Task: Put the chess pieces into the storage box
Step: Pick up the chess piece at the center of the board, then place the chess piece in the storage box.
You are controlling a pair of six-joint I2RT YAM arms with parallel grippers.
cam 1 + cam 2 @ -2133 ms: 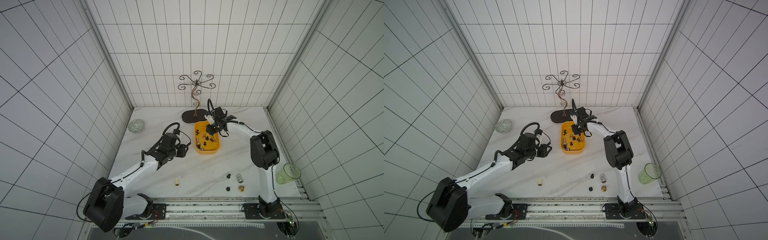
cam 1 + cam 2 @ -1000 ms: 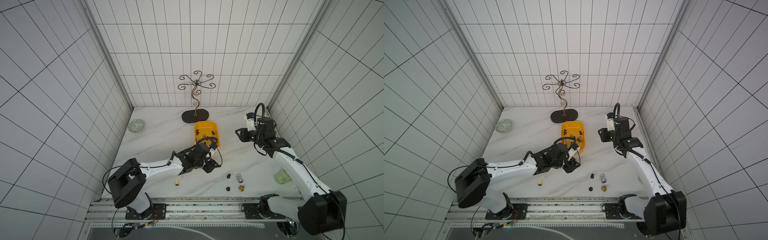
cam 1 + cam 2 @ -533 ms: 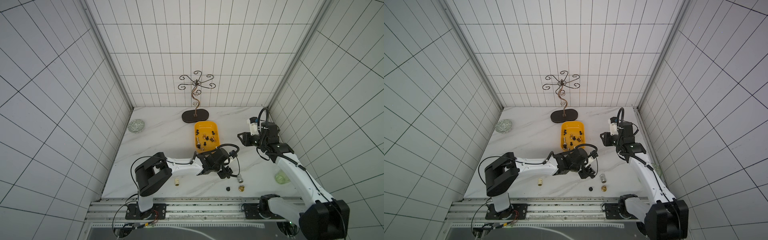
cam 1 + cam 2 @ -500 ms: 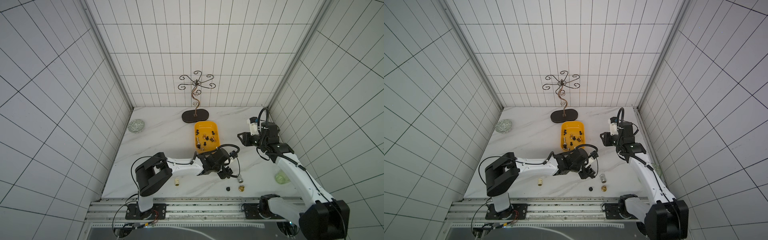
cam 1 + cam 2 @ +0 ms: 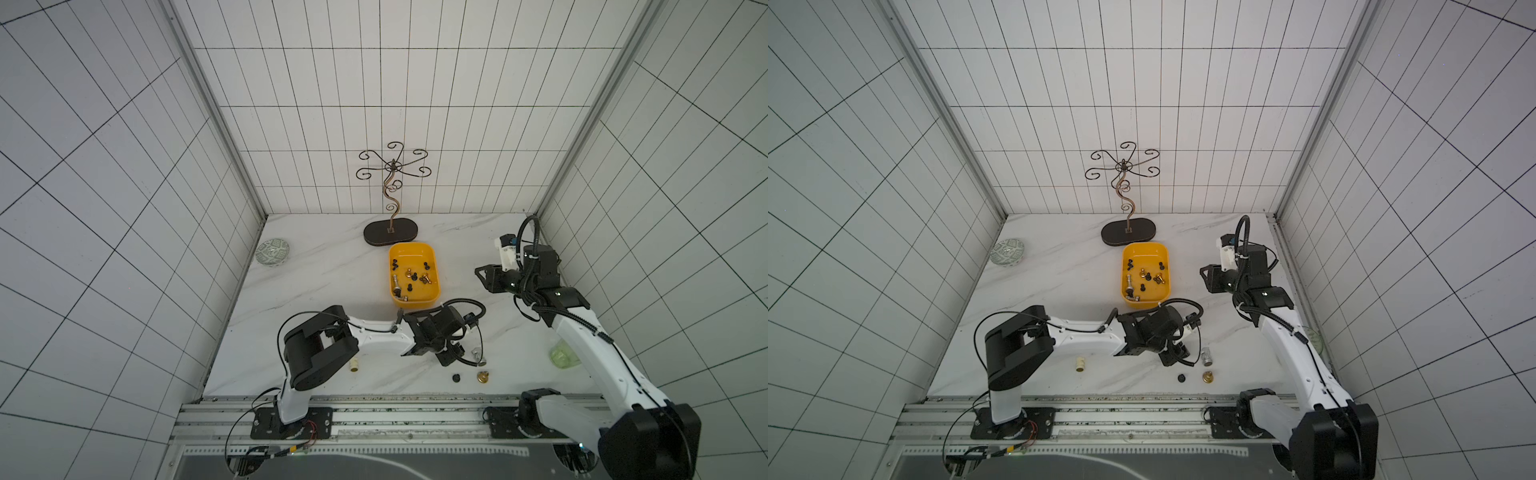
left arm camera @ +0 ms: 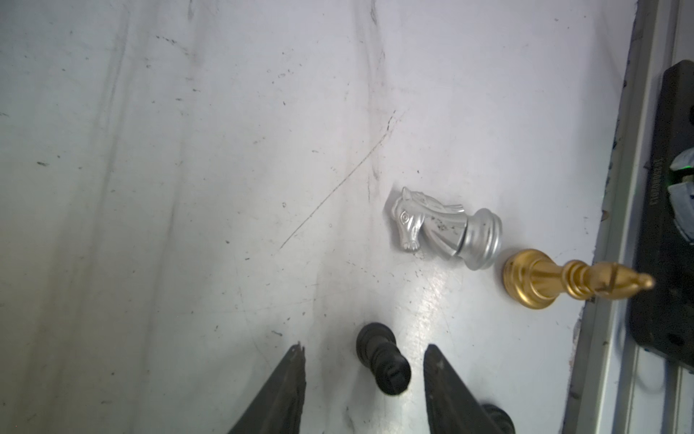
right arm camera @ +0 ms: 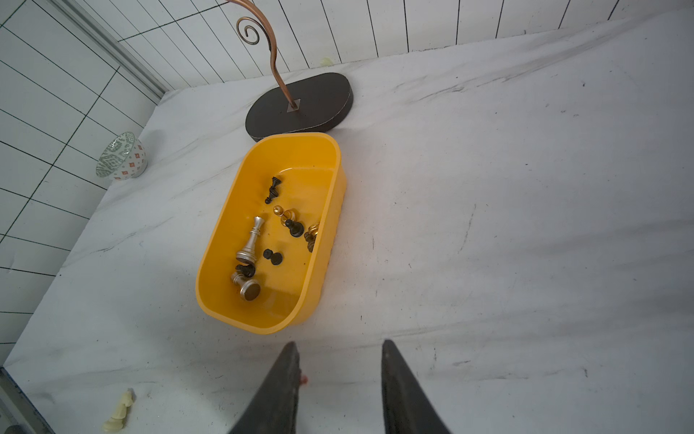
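The yellow storage box [image 5: 415, 301] [image 7: 225, 195] holds several black, silver and gold chess pieces. My left gripper [image 5: 451, 358] [image 6: 364, 347] is low at the table's front, open around a black pawn [image 6: 383, 359] that stands upright, touching neither finger. Just beyond it lie a silver knight [image 6: 447, 235] [image 5: 475, 354] and a gold bishop [image 6: 563, 282] [image 5: 483, 376]. Another black piece [image 5: 456, 377] and a cream piece [image 5: 354, 365] [image 7: 120, 411] are also loose near the front. My right gripper [image 5: 481, 276] [image 7: 340, 345] hangs open and empty to the right of the box.
A dark oval stand base with a curled wire tree [image 5: 390, 230] stands just behind the box. A patterned bowl [image 5: 272, 251] sits by the left wall and a green cup [image 5: 561, 357] by the right wall. A metal rail [image 5: 395, 405] runs along the front edge.
My left arm swung from left of the box to the front right and came down over the black pawn. My right gripper pulled back from above the box to the right.
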